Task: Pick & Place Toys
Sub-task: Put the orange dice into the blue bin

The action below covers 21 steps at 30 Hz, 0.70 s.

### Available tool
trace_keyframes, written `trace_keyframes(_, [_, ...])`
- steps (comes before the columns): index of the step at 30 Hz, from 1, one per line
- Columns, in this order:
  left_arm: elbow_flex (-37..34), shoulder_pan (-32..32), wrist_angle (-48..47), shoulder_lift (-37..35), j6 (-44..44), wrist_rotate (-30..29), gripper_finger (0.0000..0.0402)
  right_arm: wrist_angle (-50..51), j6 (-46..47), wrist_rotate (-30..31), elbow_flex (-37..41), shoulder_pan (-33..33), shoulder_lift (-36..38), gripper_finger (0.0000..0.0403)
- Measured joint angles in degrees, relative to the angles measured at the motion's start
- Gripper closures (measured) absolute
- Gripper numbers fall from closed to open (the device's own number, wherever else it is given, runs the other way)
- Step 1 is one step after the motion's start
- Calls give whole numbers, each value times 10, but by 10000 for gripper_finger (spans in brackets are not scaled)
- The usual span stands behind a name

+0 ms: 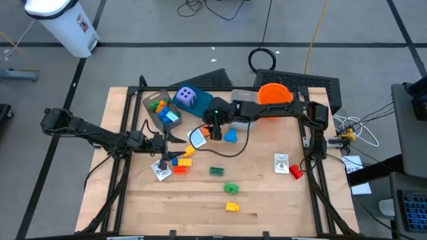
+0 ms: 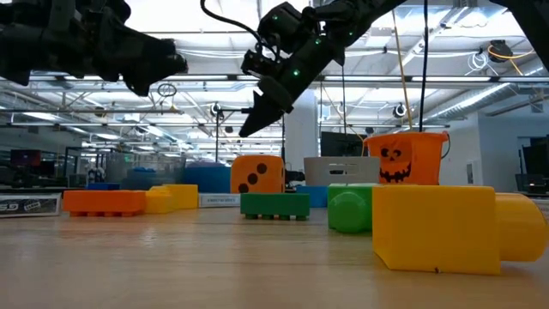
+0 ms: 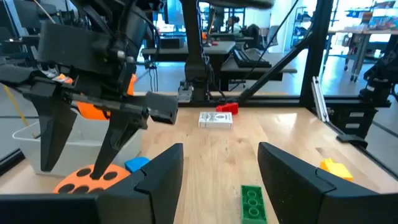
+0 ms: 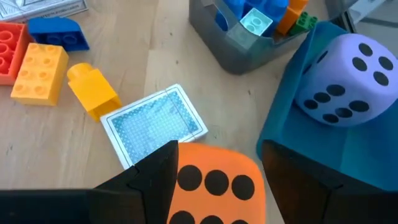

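Observation:
An orange spotted die (image 4: 214, 180) sits on the table beside a blue-backed card (image 4: 155, 124) pack. My right gripper (image 2: 253, 120) hangs open above the die, fingers slanting down, one to either side, clear of its top. A purple die (image 4: 348, 81) rests on the teal box (image 4: 292, 124). Loose bricks lie around: yellow (image 1: 231, 207), green (image 1: 217, 172), blue (image 1: 231, 136) and red (image 1: 295, 172). My left gripper (image 3: 221, 186) is open and level at the table's left, near orange and yellow bricks (image 1: 181, 165), with nothing between its fingers.
A grey bin (image 1: 163, 115) with several bricks stands beside the teal box at the far left. The orange bucket (image 1: 275, 93) stands at the far edge. A card pack (image 1: 281, 163) lies at the right and more packs (image 1: 160, 172) at the left. A black frame (image 1: 313, 143) borders the table.

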State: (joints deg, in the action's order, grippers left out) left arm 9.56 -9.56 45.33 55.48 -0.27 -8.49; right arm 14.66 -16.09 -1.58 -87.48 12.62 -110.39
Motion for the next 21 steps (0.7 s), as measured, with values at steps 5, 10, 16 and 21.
trace_keyframes(5, [0,0,-6,0,-13,-1,186,2,17,0,0,1,0,179])
trace_keyframes(10, [0,0,-6,0,-14,-1,185,2,21,0,0,1,0,178])
trace_keyframes(16, [0,0,-7,0,-15,-2,186,2,21,0,0,1,0,178])
trace_keyframes(21, [1,7,-9,0,-61,-180,185,2,21,0,1,1,0,178])
